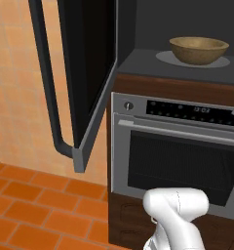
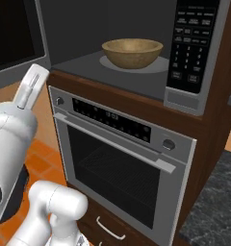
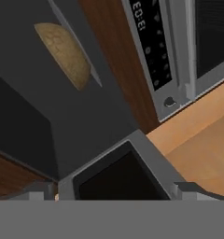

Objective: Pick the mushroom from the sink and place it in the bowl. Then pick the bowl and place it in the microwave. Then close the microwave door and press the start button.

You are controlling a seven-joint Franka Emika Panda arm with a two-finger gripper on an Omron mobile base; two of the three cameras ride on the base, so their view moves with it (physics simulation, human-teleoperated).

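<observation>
One wide brown wooden bowl is seen on the grey turntable disc; the black keypad is shown from the right alone; the gripper is spread, empty.

The microwave door runs off the top edge in the left base view. The bowl hides its own inside; whether a mushroom lies there cannot be told. Oven display digits blur, perhaps a clock.

The white arm rises from the base, elbow bent low, and the gripper has its fingers spread wide, holding nothing.
</observation>
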